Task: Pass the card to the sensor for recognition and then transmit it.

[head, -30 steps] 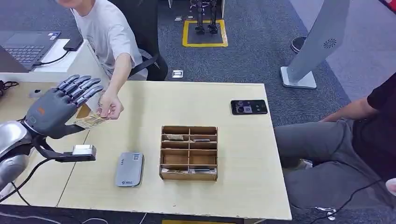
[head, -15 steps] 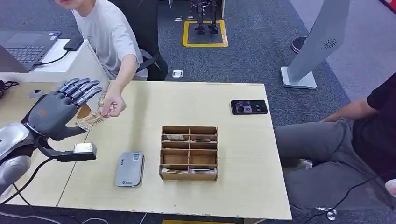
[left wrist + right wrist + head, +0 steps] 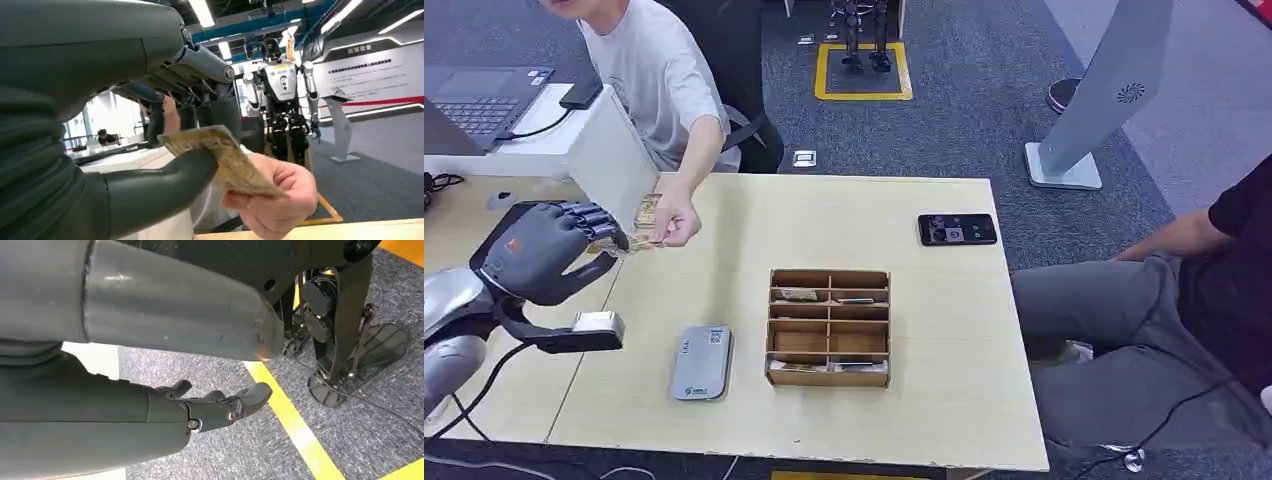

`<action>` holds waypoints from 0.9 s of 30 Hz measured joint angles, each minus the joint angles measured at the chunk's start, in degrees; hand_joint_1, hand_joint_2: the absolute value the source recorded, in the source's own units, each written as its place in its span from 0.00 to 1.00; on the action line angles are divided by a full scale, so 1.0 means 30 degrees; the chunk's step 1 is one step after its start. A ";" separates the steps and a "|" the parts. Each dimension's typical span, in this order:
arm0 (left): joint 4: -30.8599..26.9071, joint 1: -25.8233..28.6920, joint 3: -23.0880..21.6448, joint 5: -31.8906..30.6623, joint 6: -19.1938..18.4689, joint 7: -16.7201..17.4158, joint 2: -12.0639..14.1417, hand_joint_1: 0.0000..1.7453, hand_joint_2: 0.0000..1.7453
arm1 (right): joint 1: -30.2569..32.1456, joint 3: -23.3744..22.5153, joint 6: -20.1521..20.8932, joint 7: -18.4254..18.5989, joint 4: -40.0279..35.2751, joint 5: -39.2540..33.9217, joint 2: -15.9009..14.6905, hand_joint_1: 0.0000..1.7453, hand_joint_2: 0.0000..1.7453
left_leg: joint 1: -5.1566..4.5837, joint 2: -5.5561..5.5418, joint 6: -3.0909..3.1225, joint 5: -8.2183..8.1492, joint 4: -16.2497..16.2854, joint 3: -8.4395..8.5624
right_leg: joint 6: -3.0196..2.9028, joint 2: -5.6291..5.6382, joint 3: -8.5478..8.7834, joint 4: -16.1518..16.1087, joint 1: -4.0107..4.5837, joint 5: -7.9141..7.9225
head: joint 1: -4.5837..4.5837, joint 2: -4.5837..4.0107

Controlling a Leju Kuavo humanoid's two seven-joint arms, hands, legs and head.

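Note:
A worn tan card [image 3: 631,242] hangs above the table's left side, next to the person's hand [image 3: 674,222]. My left hand [image 3: 539,255] has its fingers curled down over the card's near end. In the left wrist view my thumb [image 3: 155,187] presses the card [image 3: 227,162] from below with my fingers [image 3: 200,65] above, while the person's hand [image 3: 272,200] still holds its far end. The grey flat sensor [image 3: 701,362] lies on the table [image 3: 944,400] near the front edge. My right hand [image 3: 220,407] hangs by the floor, holding nothing, fingers loosely bent.
A wooden compartment box [image 3: 829,327] with cards in it stands mid-table, right of the sensor. A black phone [image 3: 957,229] lies at the far right. A white upright panel [image 3: 614,150] and a laptop [image 3: 474,100] are at the back left. A second person [image 3: 1184,290] sits at the right.
My left hand's fingers were spread above the card; now they have curled down onto it. The person's hand has moved the card slightly farther from me and still holds it.

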 joint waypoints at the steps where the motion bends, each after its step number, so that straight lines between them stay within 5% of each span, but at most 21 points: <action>1: 0.0000 0.0002 0.0058 0.0007 0.0015 -0.0022 0.0000 1.00 1.00 | -0.0010 0.0007 -0.0007 0.0051 0.0000 -0.0007 0.0000 0.00 0.00 | 0.0000 0.0000 0.0000 0.0000 0.0000 0.0001 | 0.0000 0.0000 0.0000 0.0000 0.0000 0.0000 | -0.0007 0.0000; 15: 0.0000 0.0415 0.0452 0.0343 0.0014 -0.0437 -0.0007 1.00 1.00 | -0.0097 0.0044 0.0015 0.0153 0.0000 -0.0051 -0.0051 0.00 0.00 | -0.0001 -0.0001 0.0000 0.0000 0.0000 0.0000 | 0.0000 0.0000 0.0001 0.0000 0.0000 0.0000 | 0.0000 0.0000; 19: 0.0000 0.0760 0.0787 0.1641 0.0284 -0.1596 0.0087 1.00 1.00 | -0.0112 0.0102 0.0095 0.0270 0.0007 -0.0058 -0.0088 0.00 0.00 | -0.0004 0.0006 0.0000 0.0000 0.0001 0.0004 | 0.0000 0.0004 -0.0002 -0.0001 -0.0003 0.0000 | 0.0000 0.0000; 27: 0.0000 0.1712 0.1851 0.5967 -0.2150 -0.1093 -0.1830 1.00 1.00 | -0.0284 0.0138 -0.0073 0.0473 0.0029 -0.0656 -0.0109 0.00 0.00 | -0.0006 0.0006 0.0000 0.0000 0.0003 0.0005 | 0.0002 0.0003 0.0002 -0.0002 -0.0006 0.0005 | 0.0007 0.0000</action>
